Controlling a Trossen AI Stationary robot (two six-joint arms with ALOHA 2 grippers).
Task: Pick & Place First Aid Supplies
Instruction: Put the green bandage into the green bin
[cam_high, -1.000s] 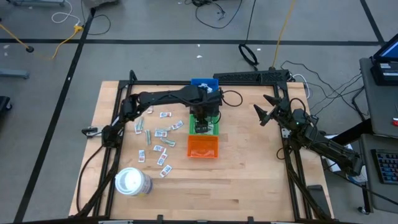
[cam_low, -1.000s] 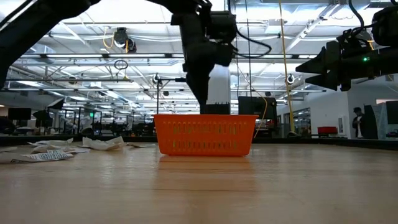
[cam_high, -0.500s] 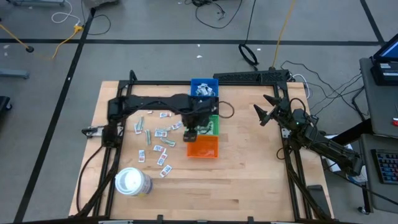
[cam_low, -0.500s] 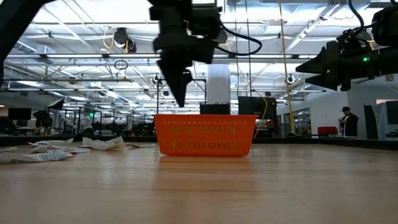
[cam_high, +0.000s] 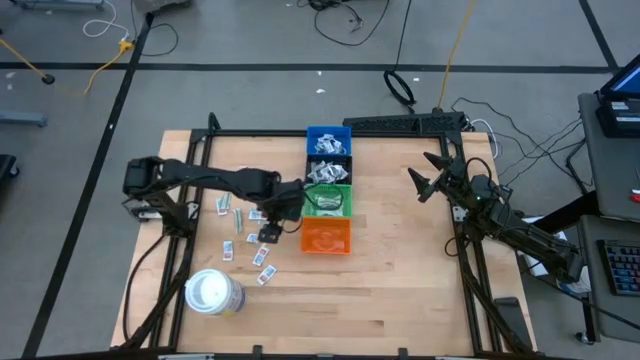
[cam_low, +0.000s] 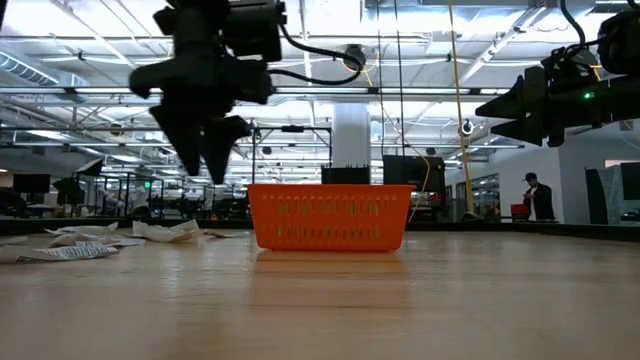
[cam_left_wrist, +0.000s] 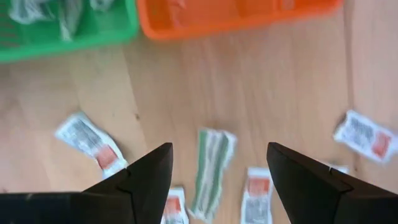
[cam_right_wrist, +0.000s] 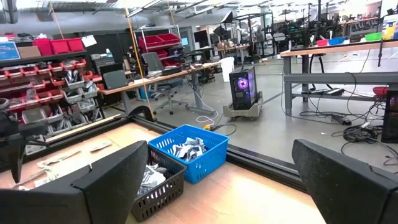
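No legible print on packets (cam_left_wrist: 212, 171) under L claw (cam_left_wrist: 217, 163).

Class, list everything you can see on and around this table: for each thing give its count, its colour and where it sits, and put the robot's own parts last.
Blue bin: one, far end of the bin row, holds packets.
Black bin: one, next to blue.
Green bin: one, mid row, holds packets.
Orange bin: one, nearest end.
Loose packets: about a dozen, white and pale green, left of the bins.
White tub: one, front left.
Table: one, light wood.
Left gripper: open, empty, above the loose packets.
Right gripper: open, empty, right of the bins.
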